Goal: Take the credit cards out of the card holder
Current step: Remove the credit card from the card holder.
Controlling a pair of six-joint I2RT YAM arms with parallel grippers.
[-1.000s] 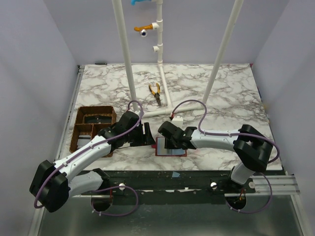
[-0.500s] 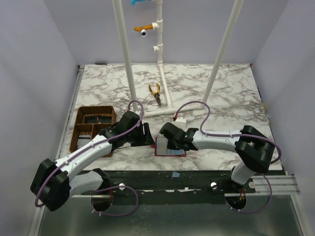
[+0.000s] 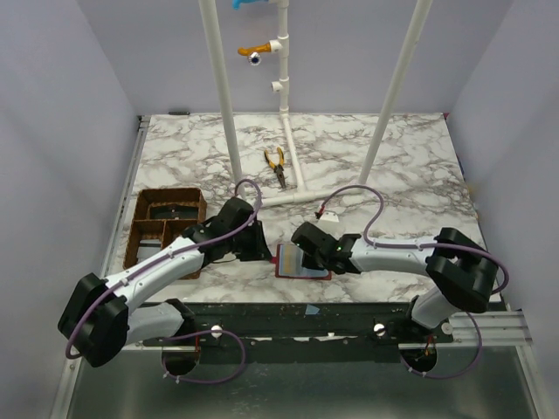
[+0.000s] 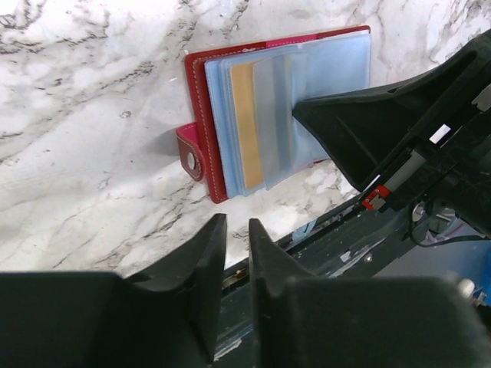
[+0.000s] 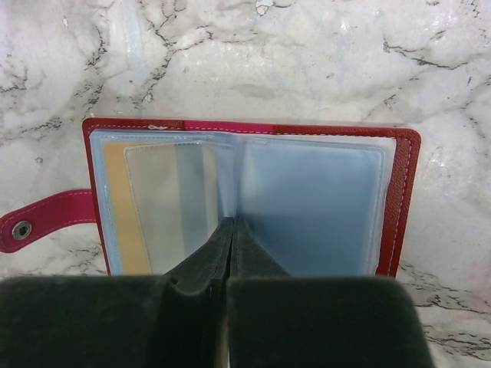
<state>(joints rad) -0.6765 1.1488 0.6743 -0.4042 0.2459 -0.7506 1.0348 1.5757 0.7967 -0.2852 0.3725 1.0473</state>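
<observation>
- Small flat red folding card holder (image 5: 395, 199) lies open and face up on the white-and-grey marble tabletop (image 3: 393, 157), close to the near edge, between the two arms.
- Right gripper (image 5: 230, 230): fingers fully together, tips down on the centre fold of the pale blue clear sleeves. Whether a sleeve is caught between them cannot be told.
- Left gripper (image 4: 238, 241): fingers a narrow slit apart with nothing between them, hovering off the side with the red snap strap (image 5: 42, 222), clear of the holder.
- Cards not yet out: a tan-orange card (image 5: 116, 211) and a frosted grey card (image 5: 165, 203) sit in the left-hand sleeves.
- Risk: the sleeves look thin and slick. A pinch may take sleeve and card together and lift the whole holder.
- Risk: only the right tips pin the holder. A pull toward the near edge could slide it off the table.
- Risk: the grippers work near each other, so crossing paths over the holder could cause a knock.
- Room: bare marble lies behind and to the right. The brown compartment tray (image 3: 166, 229) stands apart on the left. The yellow-handled pliers (image 3: 277, 166) and white pipe frame (image 3: 223, 96) are well behind.
</observation>
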